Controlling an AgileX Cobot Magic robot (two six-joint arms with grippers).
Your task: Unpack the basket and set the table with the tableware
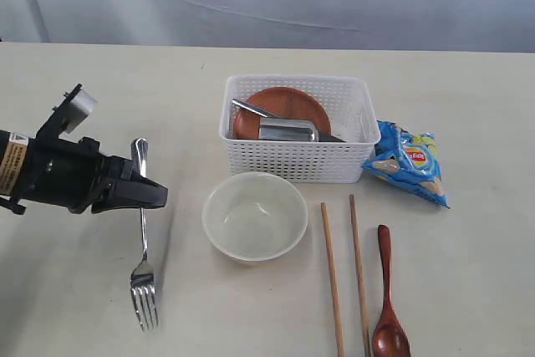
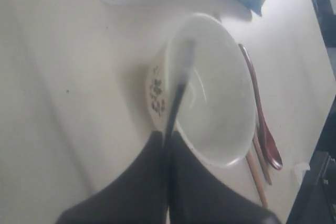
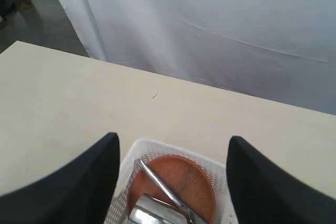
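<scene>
My left gripper (image 1: 150, 194) is shut on the handle of the steel fork (image 1: 143, 244), left of the cream bowl (image 1: 255, 215); the tines point toward the table's front edge, close to the tabletop (image 1: 75, 290). From the left wrist, the fork handle (image 2: 181, 82) runs out of the shut gripper (image 2: 169, 137) across the bowl (image 2: 220, 93). The white basket (image 1: 292, 160) holds the reddish-brown plate (image 1: 284, 106), steel cup (image 1: 288, 130) and knife (image 1: 255, 110). My right gripper (image 3: 173, 140) hangs open above the basket (image 3: 157, 148), plate (image 3: 184, 182) and knife (image 3: 157, 182); it is out of the exterior view.
Two wooden chopsticks (image 1: 331, 277) and a dark wooden spoon (image 1: 388, 290) lie right of the bowl. A blue chips bag (image 1: 408, 160) lies against the basket's right side. A pale curtain hangs behind the table's far edge.
</scene>
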